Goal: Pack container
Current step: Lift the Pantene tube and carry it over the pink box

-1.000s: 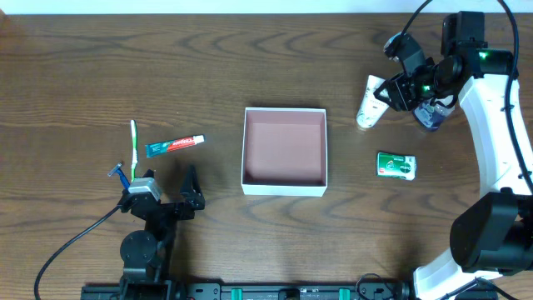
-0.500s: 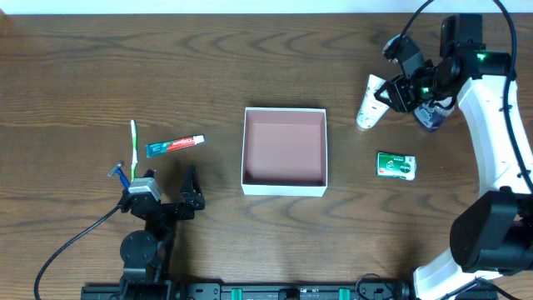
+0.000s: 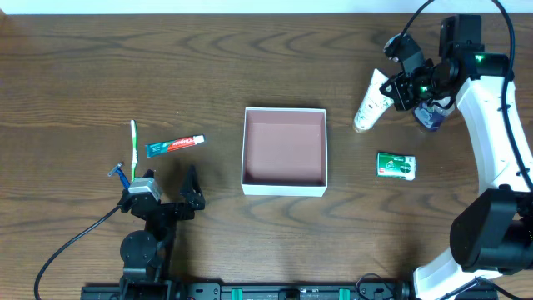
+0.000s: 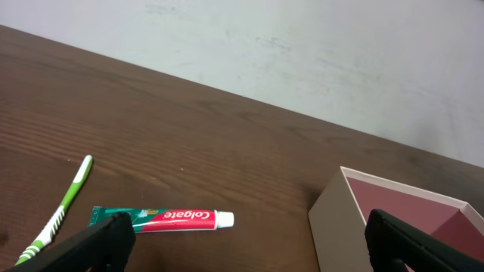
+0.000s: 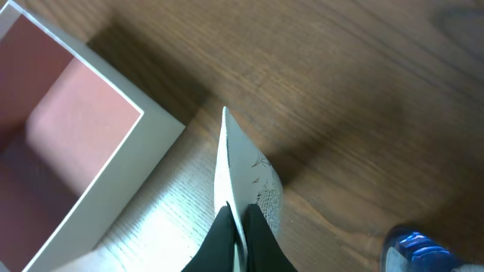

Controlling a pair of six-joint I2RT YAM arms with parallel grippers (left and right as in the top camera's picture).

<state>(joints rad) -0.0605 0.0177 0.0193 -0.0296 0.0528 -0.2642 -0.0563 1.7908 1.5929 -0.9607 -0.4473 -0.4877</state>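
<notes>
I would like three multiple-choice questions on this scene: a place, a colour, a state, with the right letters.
1. Where is the toothpaste relative to the box? A inside it; B to the robot's left of it; C to the robot's right of it.
2. The toothbrush handle is: A green; B red; C black.
3. The box is: A empty; B half filled; C full.
Answers: 1 B, it lies near the toothbrush, apart from the box; 2 A, both views show green; 3 A, only its bare floor shows.
</notes>
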